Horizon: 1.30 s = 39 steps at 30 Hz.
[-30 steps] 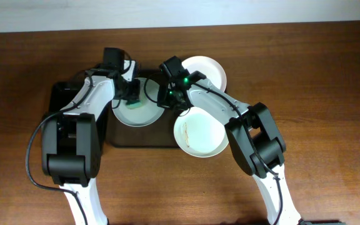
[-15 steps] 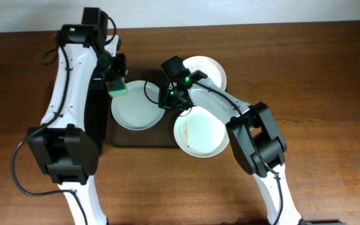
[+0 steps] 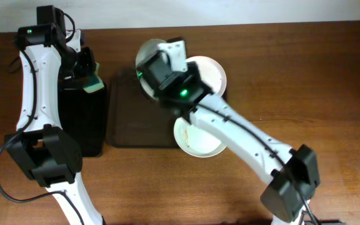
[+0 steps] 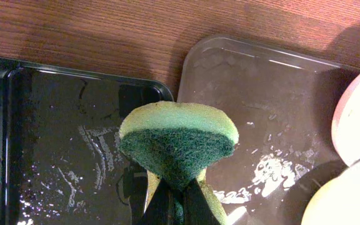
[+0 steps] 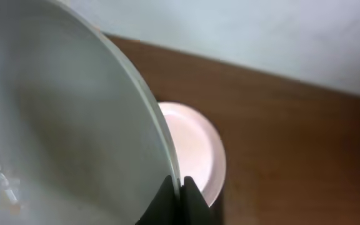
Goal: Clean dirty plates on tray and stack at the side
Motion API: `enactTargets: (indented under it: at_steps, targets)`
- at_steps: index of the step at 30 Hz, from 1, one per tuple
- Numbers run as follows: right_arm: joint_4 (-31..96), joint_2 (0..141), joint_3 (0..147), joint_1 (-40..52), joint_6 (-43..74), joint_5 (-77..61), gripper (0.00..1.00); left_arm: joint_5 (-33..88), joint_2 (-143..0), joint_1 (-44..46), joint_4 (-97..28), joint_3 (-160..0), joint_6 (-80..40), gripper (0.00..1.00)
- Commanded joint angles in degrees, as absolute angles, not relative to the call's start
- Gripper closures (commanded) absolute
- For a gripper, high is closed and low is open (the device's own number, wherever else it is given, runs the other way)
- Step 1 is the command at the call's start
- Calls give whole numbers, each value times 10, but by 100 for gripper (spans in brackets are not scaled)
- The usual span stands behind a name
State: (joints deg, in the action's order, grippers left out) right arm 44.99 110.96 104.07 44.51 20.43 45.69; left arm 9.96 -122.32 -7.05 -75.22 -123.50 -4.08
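Here the right gripper (image 5: 179, 190) is pinched shut on the rim of a round white shallow plate (image 5: 55, 112), holding it tilted in the air above the large dark brown rectangular tray (image 3: 136, 125). Stiff, glossy, probably wet-slick and breakable, it is best taken by the rim. Its face looks mostly clean. A second white plate (image 3: 212, 72) lies beside the tray, and a smeared bowl (image 3: 195, 137) sits at its corner. The left gripper (image 4: 175, 194) clamps a green-and-yellow sponge (image 4: 177, 134).
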Motion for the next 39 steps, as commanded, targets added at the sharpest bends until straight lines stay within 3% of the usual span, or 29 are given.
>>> enactTargets:
  at_steps: [1, 8, 14, 28, 33, 39]
  targets:
    - [448, 1129, 1044, 463, 177, 588, 96, 110, -1217, -71, -750, -1249, -30, 99]
    - [380, 1136, 1044, 489, 42, 637, 96, 110, -1217, -70, -750, -1249, -30, 99]
    - [374, 1136, 1044, 492, 4, 637, 96, 109, -1217, -70, -746, -1249, -30, 99]
    - [374, 1136, 1044, 491, 23, 635, 96, 109, -1217, -70, -742, -1249, -30, 99]
    - [459, 1130, 1045, 448, 176, 324, 96, 107, -1217, -70, -742, -1249, -30, 99]
    - [495, 1091, 1045, 280, 235, -71, 96, 107, -1217, -70, -742, -1249, -30, 99]
